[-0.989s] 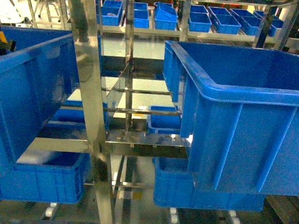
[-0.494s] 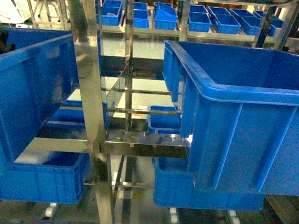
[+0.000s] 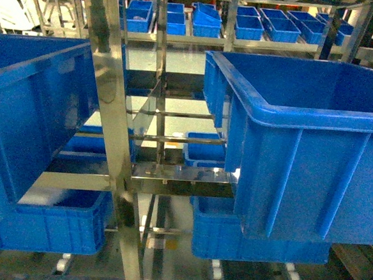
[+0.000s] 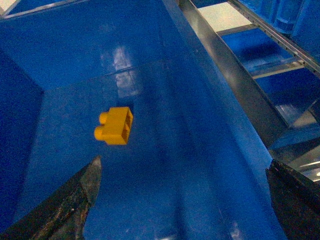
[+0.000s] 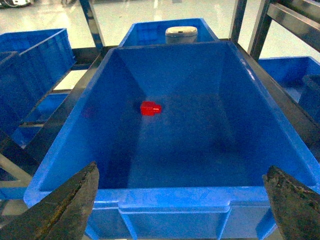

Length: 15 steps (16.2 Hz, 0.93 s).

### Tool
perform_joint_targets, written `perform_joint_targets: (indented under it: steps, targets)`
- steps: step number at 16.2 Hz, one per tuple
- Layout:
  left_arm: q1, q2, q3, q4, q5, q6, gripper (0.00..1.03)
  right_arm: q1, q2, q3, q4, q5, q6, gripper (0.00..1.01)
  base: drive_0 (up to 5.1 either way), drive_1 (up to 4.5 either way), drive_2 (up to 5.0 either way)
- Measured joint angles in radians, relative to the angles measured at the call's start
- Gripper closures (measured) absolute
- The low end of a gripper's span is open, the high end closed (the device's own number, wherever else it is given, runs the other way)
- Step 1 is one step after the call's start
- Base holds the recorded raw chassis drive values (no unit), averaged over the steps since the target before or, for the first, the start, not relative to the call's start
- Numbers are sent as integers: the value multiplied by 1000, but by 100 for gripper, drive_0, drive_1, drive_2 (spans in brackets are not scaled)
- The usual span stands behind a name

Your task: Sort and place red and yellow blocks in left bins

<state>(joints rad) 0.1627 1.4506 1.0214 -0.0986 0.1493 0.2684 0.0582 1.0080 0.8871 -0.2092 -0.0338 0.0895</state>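
The yellow brick lies in the left bin — done, I judge. The red brick waits in the right bin. Both grippers gape apart, empty.

yellow brick: glossy moulded plastic, smooth, studs rounded
red brick: shiny plastic, smooth
left bin: blue plastic, slick floor mirroring the lights
right bin: blue plastic, smooth walls with a soft sheen
rack: polished metal, mirror-bright
left fingers: dark, rough, scuffed matt
right fingers: dark, gritty, worn matt
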Motion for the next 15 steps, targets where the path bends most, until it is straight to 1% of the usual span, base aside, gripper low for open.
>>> perform_joint_targets:
  steps: [2, 4, 7, 8, 9, 10, 11, 12, 13, 14, 15]
  targets:
    - [38, -90, -41, -25, 19, -18, 5, 0, 0, 0, 0, 0, 0, 3, 0, 0, 0]
    - [62, -146, -54, -31, 39, -46, 5, 0, 0, 0, 0, 0, 0, 3, 0, 0, 0]
    - [82, -204, -64, -36, 54, -76, 5, 0, 0, 0, 0, 0, 0, 3, 0, 0, 0]
    - [88, -233, -70, -37, 62, -94, 5, 0, 0, 0, 0, 0, 0, 3, 0, 0, 0]
    - [89, -296, -85, -50, 82, -127, 5, 0, 0, 0, 0, 0, 0, 3, 0, 0, 0]
    - [73, -340, -103, -33, 106, -162, 5, 0, 0, 0, 0, 0, 0, 3, 0, 0, 0]
    - [48, -355, -114, 10, 106, -198, 5, 0, 0, 0, 0, 0, 0, 3, 0, 0, 0]
    - [6, -356, -117, 47, 46, -219, 5, 0, 0, 0, 0, 0, 0, 3, 0, 0, 0]
    - [-5, -355, -118, 45, 37, -231, 5, 0, 0, 0, 0, 0, 0, 3, 0, 0, 0]
    - [-7, -355, -145, 131, 24, -241, 8, 8, -23, -77, 216, 53, -22, 11, 0, 0, 0]
    - [-17, -401, -256, 327, -11, -249, 20, 6, -87, -198, 391, 84, -52, 24, 0, 0, 0]
